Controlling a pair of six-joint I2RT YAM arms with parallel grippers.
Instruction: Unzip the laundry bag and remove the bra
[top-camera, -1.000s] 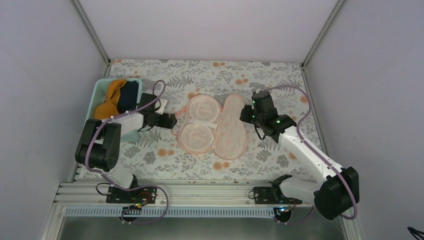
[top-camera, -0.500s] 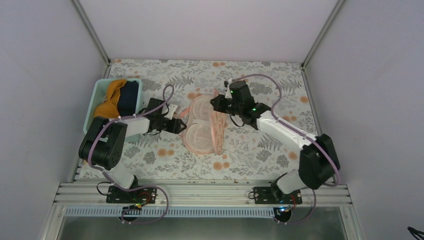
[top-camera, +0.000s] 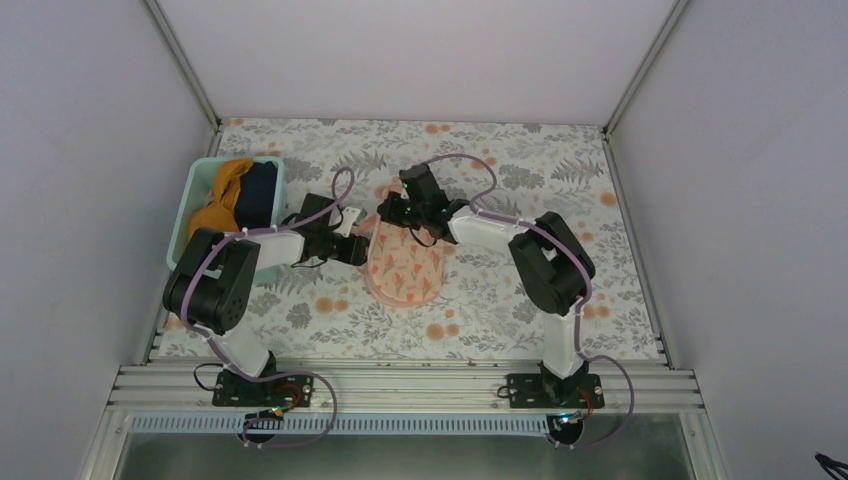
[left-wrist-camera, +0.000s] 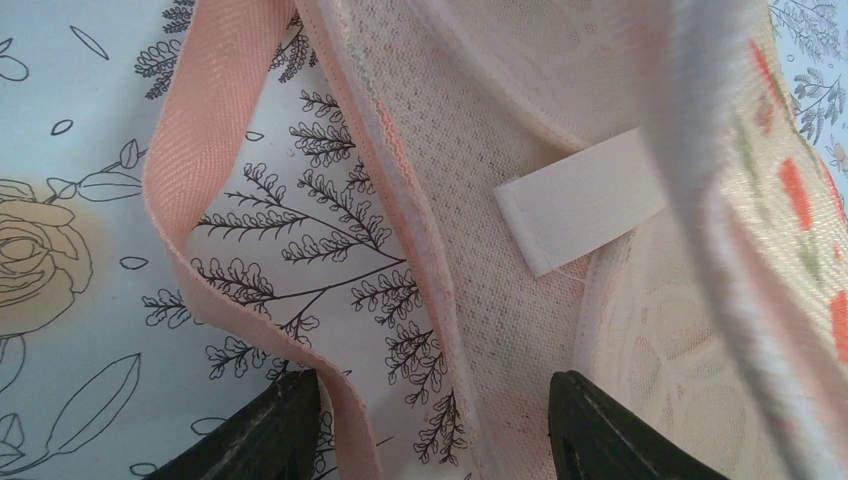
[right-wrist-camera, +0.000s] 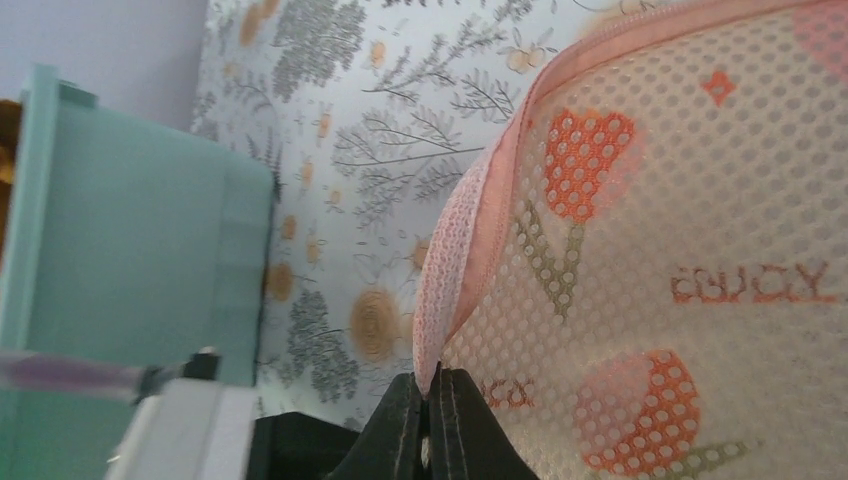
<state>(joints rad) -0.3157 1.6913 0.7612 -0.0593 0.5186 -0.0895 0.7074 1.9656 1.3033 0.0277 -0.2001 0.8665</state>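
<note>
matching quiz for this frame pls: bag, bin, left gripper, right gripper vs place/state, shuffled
1 bag
2 bin
3 left gripper
4 right gripper

A fingers pinched shut on bag's edge
B leftmost, bra inside
C fingers apart, loop and bag edge between them
D centre, flower print up

Pairs: 1-D, 2-B, 3-C, 4-A

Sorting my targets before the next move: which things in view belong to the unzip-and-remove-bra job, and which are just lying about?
Job in hand:
- peach-pink flower-printed mesh laundry bag, edge pinched by the right end effector
- mustard-yellow padded bra, already out of the bag

Lying about:
- teal plastic bin holding that bra
- navy garment in the bin
- floral-print table cover
</note>
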